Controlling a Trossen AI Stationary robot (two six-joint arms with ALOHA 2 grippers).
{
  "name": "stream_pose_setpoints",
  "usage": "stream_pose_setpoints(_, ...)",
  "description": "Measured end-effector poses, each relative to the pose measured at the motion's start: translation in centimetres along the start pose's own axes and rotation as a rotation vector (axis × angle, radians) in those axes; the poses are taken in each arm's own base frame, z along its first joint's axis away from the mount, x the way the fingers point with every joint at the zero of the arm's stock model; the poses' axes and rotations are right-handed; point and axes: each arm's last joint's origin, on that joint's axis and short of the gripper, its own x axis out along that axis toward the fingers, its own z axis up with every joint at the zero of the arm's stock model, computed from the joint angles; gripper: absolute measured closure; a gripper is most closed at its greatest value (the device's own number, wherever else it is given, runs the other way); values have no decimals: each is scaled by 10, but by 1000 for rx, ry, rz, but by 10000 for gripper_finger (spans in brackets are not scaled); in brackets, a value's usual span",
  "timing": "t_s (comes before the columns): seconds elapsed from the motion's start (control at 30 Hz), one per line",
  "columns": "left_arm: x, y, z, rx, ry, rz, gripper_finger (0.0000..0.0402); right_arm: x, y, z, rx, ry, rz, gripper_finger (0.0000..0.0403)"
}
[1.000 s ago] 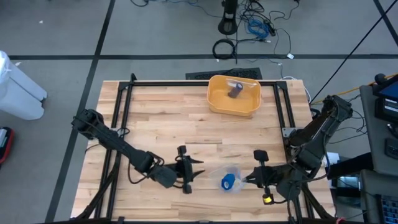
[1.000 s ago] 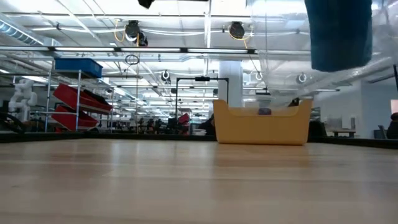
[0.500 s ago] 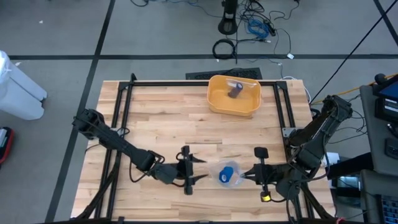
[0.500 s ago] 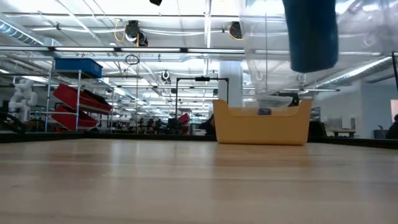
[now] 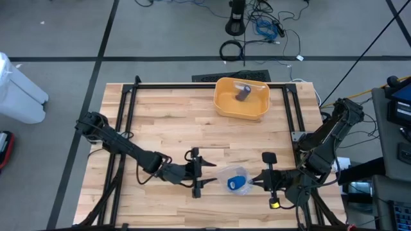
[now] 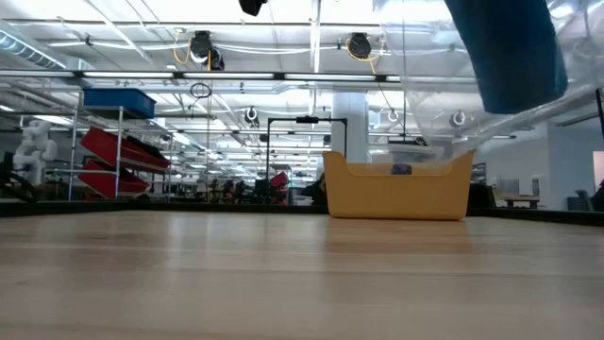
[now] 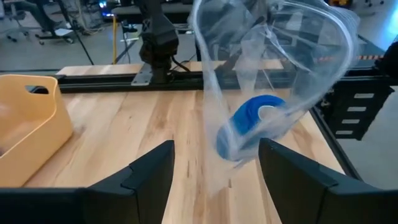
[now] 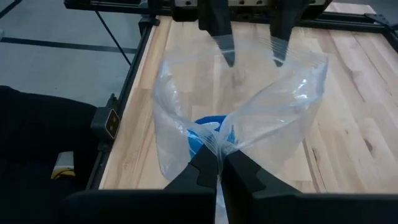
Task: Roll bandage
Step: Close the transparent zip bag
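A blue bandage roll (image 7: 252, 121) lies inside a clear plastic bag (image 8: 249, 118). The bag is held up near the table's front edge, right of the middle (image 5: 235, 180). In the low view the bag and roll (image 6: 510, 52) hang well above the tabletop. My right gripper (image 8: 217, 163) is shut on the bag from the right (image 5: 260, 181). My left gripper (image 7: 217, 177) stands open just left of the bag (image 5: 200, 172). It points at the bag with nothing between its fingers. Whether its fingertips (image 8: 225, 53) touch the film, I cannot tell. My right gripper pinches a bunched, creased edge of the clear bag (image 8: 214, 144) between its two shut fingers. The fingers come from the table's right, slanting a little downward. The bag spreads out beyond the fingertips, lifted clear of the table, with the blue roll (image 8: 208, 130) low inside it.
A yellow bin (image 5: 241, 98) with a dark object inside stands at the table's far edge, right of centre. It also shows in the low view (image 6: 396, 189). A black frame rail (image 5: 192, 85) runs round the tabletop. Bare wood (image 5: 173, 122) lies between the bin and the grippers.
My left gripper has turned and edged slightly toward the bag on its right. The bag with the blue roll has swayed in my right gripper's hold, first toward the table's left and then back right. It has stayed clear of the table.
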Motion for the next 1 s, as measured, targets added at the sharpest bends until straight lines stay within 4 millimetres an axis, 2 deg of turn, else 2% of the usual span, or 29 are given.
stream_pose_setpoints(0.13,0,0,0,1,-1,-3,167,1,-2,1,7,-5,-10,403)
stream_pose_setpoints(0.23,0,0,0,-4,-1,-6,196,2,-2,1,8,-5,-11,403)
stream_pose_setpoints(0.47,0,-1,0,3,-1,-10,357,5,-2,0,-2,14,-18,403)
stream_pose_setpoints(0.53,0,-2,0,3,1,-48,389,9,0,-4,-25,41,-33,403)
stream_pose_setpoints(0.67,0,-4,0,0,7,-126,395,23,3,-10,-35,87,-63,403)
stream_pose_setpoints(0.83,-3,-7,-4,-34,59,-144,399,39,5,-18,-35,149,-91,403)
stream_pose_setpoints(1.0,-6,-7,-16,-105,200,-118,400,39,4,-22,59,199,-90,399)
